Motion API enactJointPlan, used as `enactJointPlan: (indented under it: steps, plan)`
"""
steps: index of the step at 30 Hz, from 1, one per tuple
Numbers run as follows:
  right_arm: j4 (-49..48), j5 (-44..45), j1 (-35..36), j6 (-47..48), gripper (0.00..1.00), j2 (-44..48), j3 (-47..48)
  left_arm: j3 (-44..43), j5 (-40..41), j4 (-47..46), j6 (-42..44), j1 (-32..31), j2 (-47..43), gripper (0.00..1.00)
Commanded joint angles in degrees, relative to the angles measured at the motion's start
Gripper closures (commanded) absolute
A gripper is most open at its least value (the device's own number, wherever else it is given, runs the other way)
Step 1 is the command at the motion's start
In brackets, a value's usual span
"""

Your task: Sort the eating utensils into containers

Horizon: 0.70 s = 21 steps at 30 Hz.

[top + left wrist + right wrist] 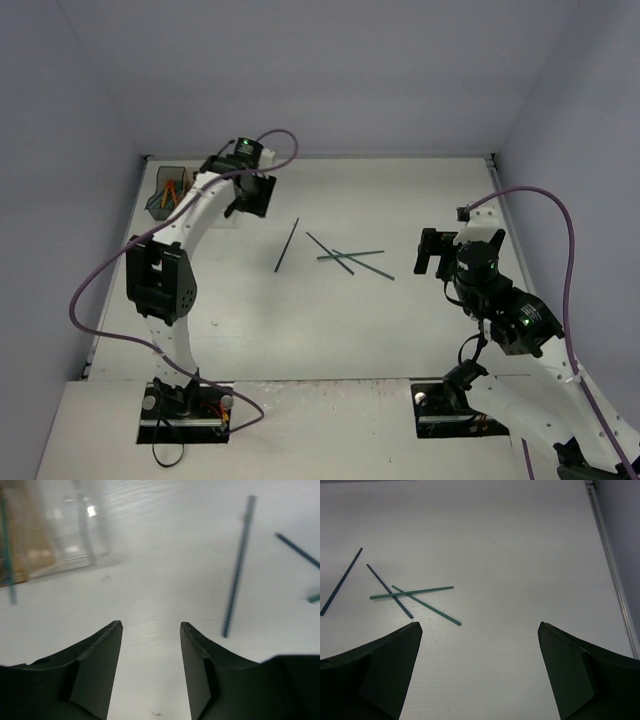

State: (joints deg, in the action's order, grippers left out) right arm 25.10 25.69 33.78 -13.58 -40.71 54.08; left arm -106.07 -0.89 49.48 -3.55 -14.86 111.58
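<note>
Several thin sticks lie loose mid-table: a dark blue stick (pixel 287 246) (pixel 239 565) (pixel 341 581) alone on the left, and a second dark stick (pixel 330 253) (pixel 389 590) crossed with two teal sticks (pixel 351 255) (pixel 411 592). The containers (pixel 168 192) stand at the far left with orange and teal utensils inside. In the left wrist view their clear bin (pixel 75 525) and amber bin (pixel 25 535) are blurred. My left gripper (pixel 250 195) (pixel 151 625) hovers just right of the containers, open and empty. My right gripper (pixel 432 250) (pixel 479 624) is wide open and empty, right of the crossed sticks.
A raised rail (pixel 612 570) runs along the table's right edge. Grey walls enclose the table at the back and on both sides. A purple cable (pixel 275 150) loops over the left arm near the containers.
</note>
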Motion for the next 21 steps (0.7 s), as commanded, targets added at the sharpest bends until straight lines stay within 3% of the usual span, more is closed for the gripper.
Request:
enactJointPlan:
  steps: [1, 11, 21]
  plan:
    - [-3.0, 2.0, -0.3, 0.0, 0.0, 0.9, 0.6, 8.5, -2.5, -8.0, -6.2, -7.7, -4.0, 0.52]
    - [-3.0, 1.2, -0.3, 0.0, 0.0, 1.7, 0.6, 17.1, -0.7, -14.3, -11.5, -14.6, -0.6, 0.5]
    - [-3.0, 0.8, -0.3, -0.4, 0.0, 2.4, 0.7, 19.7, 0.4, -16.9, -12.7, -15.5, 3.3, 0.6]
